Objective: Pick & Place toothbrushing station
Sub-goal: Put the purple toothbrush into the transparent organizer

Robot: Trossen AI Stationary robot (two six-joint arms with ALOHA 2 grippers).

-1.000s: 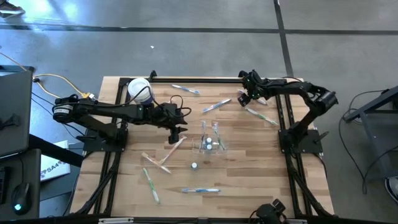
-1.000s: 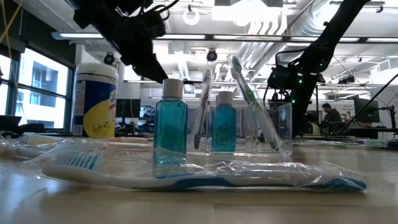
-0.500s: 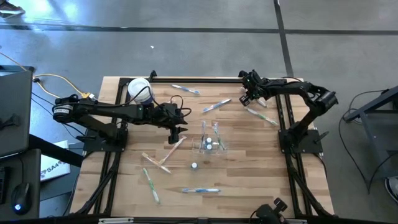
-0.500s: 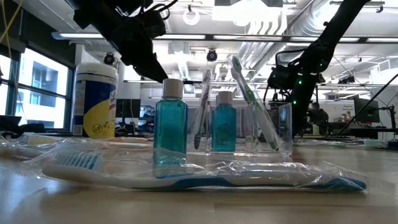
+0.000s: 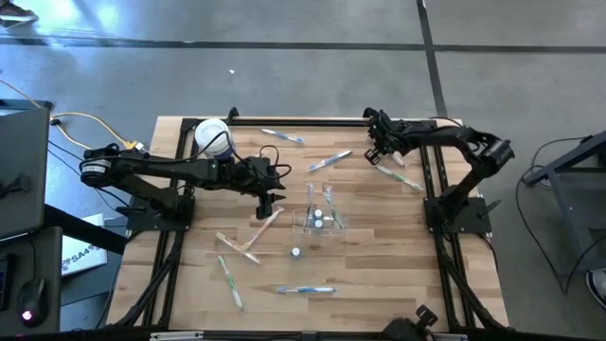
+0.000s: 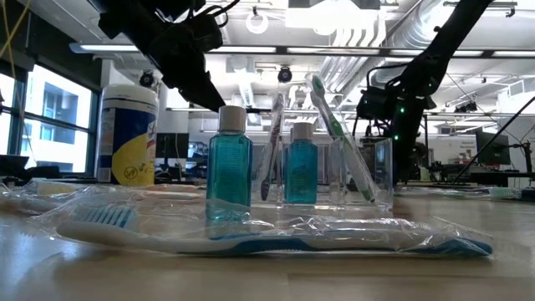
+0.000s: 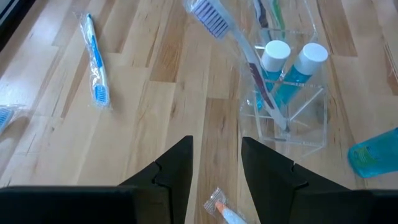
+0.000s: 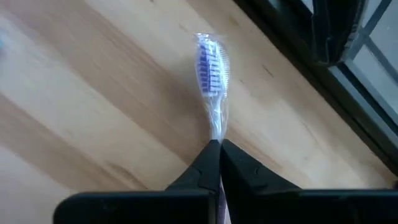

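Note:
The clear plastic cup (image 5: 317,216) stands mid-table with two blue white-capped bottles and a few toothbrushes upright in it. Wrapped toothbrushes lie scattered on the wood. At the far right, my right gripper (image 5: 377,155) is down at the table, shut on a wrapped toothbrush (image 5: 398,176) with blue bristles. My left gripper (image 5: 268,201) hovers open just left of the cup (image 7: 286,93). Nothing is between its fingers, and the tip of a pink toothbrush (image 7: 219,208) lies on the table below them. My right gripper pinches the wrapped toothbrush at its neck (image 8: 215,129), just behind the bristle head (image 8: 211,62), between its two fingertips. The fingers slant down from above, and the head sticks out beyond them. The head lies flat on or just above the wood.
A white-lidded canister with a yellow label (image 5: 211,137) stands at the far left. A loose blue bottle (image 5: 296,252) stands near the cup's front. Wrapped toothbrushes lie at the near side (image 5: 305,290) and near left (image 5: 232,282). The dark table frame (image 8: 348,74) runs close behind my right gripper.
My right gripper has edged slightly toward the toothbrush at the far right and shut on it. The toothbrush has stayed where it lay.

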